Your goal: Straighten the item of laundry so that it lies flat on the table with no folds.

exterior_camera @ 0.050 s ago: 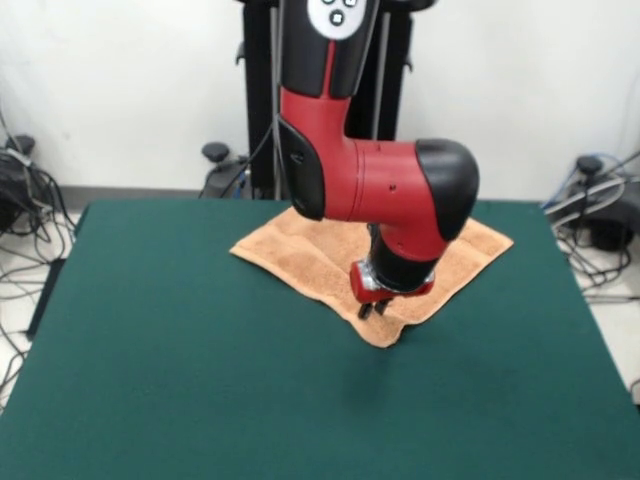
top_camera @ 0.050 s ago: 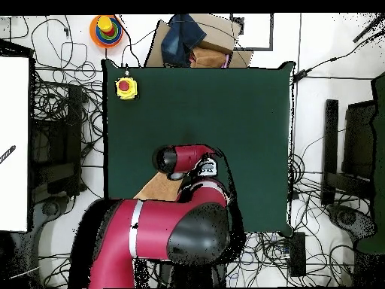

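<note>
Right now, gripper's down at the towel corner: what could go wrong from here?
1. The gripper sits at the very front corner of the towel; a thin pinch there could slip off mid-pull.
2. That corner looks bunched, so dragging it may roll a fold under rather than flatten it.
3. In the overhead view the arm covers most of the towel, so remaining folds on the table may go unseen.

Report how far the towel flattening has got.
Done: most of the towel lies spread on the table. In hand: the gripper is down at the towel's near corner; whether it grips the cloth is unclear. Left: that corner looks bunched and thick, so a fold probably remains to smooth out. The arm hides the middle.
</note>
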You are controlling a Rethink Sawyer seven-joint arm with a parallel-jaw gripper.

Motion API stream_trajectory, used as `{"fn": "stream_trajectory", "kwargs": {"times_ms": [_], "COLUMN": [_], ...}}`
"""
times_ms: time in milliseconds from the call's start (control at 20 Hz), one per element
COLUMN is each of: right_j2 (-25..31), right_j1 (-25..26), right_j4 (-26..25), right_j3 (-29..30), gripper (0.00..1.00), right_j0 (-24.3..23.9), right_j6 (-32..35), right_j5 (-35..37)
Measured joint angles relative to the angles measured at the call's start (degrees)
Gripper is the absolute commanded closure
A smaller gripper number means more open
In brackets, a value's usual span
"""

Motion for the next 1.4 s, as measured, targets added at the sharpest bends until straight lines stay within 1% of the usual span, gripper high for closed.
{"fn": "stream_trajectory", "kwargs": {"times_ms": [300,650,800,950,1200,1400], "right_j2": [0.0,0.0,0.0,0.0,0.0,0.0], "right_j1": [0.0,0.2,0.6,0.9,1.3,1.7], "right_j4": [0.0,0.0,0.0,0.0,0.4,1.0], "right_j3": [-0.2,-3.0,-6.2,-8.1,-13.6,-18.2], "gripper": [1.0,1.0,1.0,1.0,1.0,1.0], "right_j0": [0.0,0.0,0.0,0.0,0.1,0.2], "right_j6": [0.0,0.0,0.0,0.0,0.0,0.0], "right_j5": [0.5,3.8,6.0,7.4,13.2,15.6]}}
